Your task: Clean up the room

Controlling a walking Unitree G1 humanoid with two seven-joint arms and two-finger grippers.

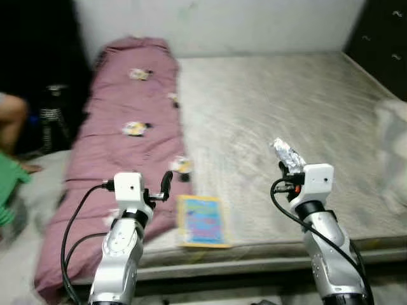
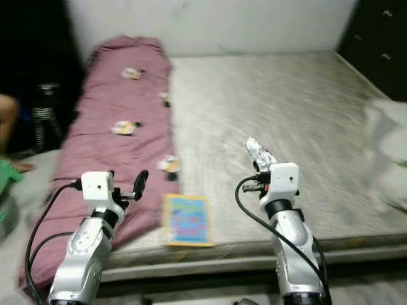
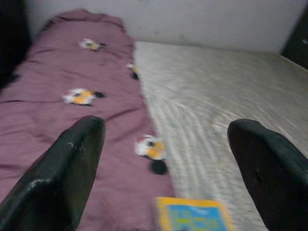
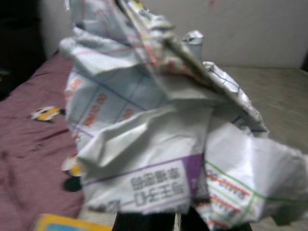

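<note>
Right end effector (image 4: 178, 219): gripping crumpled printed wrapper (image 4: 163, 125) above the bed (image 1: 286, 114); its lettering is showing upside down, unreadable.
Left end effector (image 3: 168, 163): hovering, fingers spread, over purple blanket (image 3: 53, 110).
Book (image 1: 202, 220): lying at bed edge.

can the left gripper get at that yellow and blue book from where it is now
Probably yes. The left gripper is open and holds nothing, and the book lies flat near the mattress edge just ahead of it, beside the purple blanket, with nothing between.

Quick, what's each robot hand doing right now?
Left gripper: open, holding nothing, near the pink blanket.
Right gripper: shut on a crumpled paper wrapper above the bed.
</note>
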